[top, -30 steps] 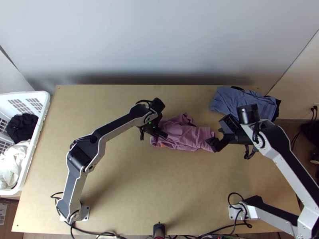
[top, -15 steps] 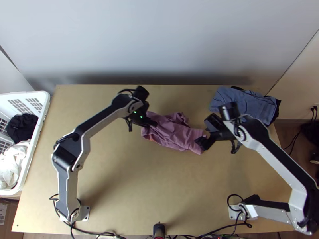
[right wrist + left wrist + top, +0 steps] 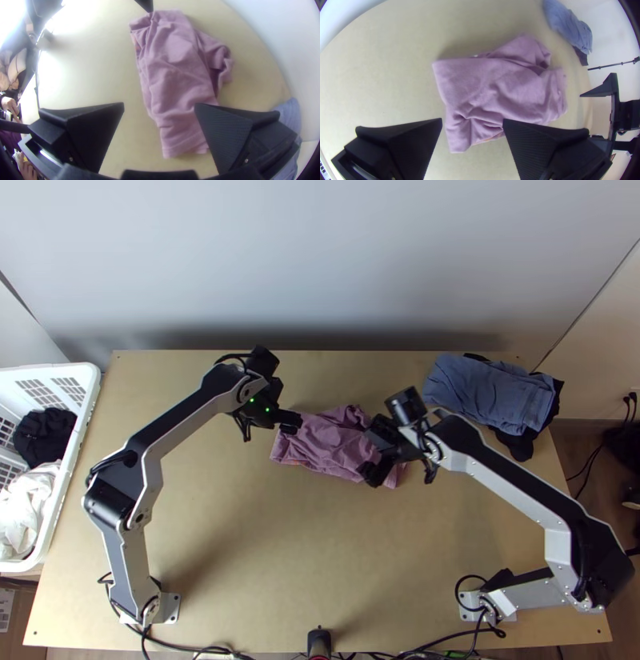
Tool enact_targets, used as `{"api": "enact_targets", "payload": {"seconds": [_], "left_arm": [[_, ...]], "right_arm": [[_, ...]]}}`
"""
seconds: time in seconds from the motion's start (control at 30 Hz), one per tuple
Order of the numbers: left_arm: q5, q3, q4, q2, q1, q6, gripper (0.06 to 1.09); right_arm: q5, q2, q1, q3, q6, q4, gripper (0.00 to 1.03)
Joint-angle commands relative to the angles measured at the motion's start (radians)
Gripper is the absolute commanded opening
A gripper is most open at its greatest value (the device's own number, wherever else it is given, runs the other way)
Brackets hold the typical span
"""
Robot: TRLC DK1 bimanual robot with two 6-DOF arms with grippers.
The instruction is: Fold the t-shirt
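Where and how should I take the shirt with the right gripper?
On the shirt, probably the straight, stitched end at the top view's right, coming down from that side: it lies fairly flat, while the far side bunches. The right gripper is open near it.

Top view high over table (image 3: 240, 540) near edge, steep down, farthest off; left and right wrist views close in, facing down from either end, all three share the mauve shirt (image 3: 324, 442)
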Motion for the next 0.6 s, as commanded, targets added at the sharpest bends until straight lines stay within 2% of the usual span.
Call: {"api": "enact_targets", "payload": {"seconds": [0.0,0.27,0.37,0.57], "left_arm": [[-0.025,-0.063,-0.005,-0.069,0.017,0.025,1.01],[-0.025,-0.147,-0.005,-0.153,0.078,0.037,1.01],[-0.025,-0.174,-0.004,-0.176,0.097,0.037,1.01],[-0.025,-0.213,0.003,-0.211,0.112,0.037,1.01]], "right_arm": [[0.067,0.049,0.108,-0.002,-0.006,0.078,0.98],[0.159,0.056,0.26,-0.097,-0.087,0.216,0.98],[0.165,0.061,0.263,-0.129,-0.095,0.279,0.98],[0.253,0.063,0.243,-0.238,-0.187,0.451,0.98]]}}
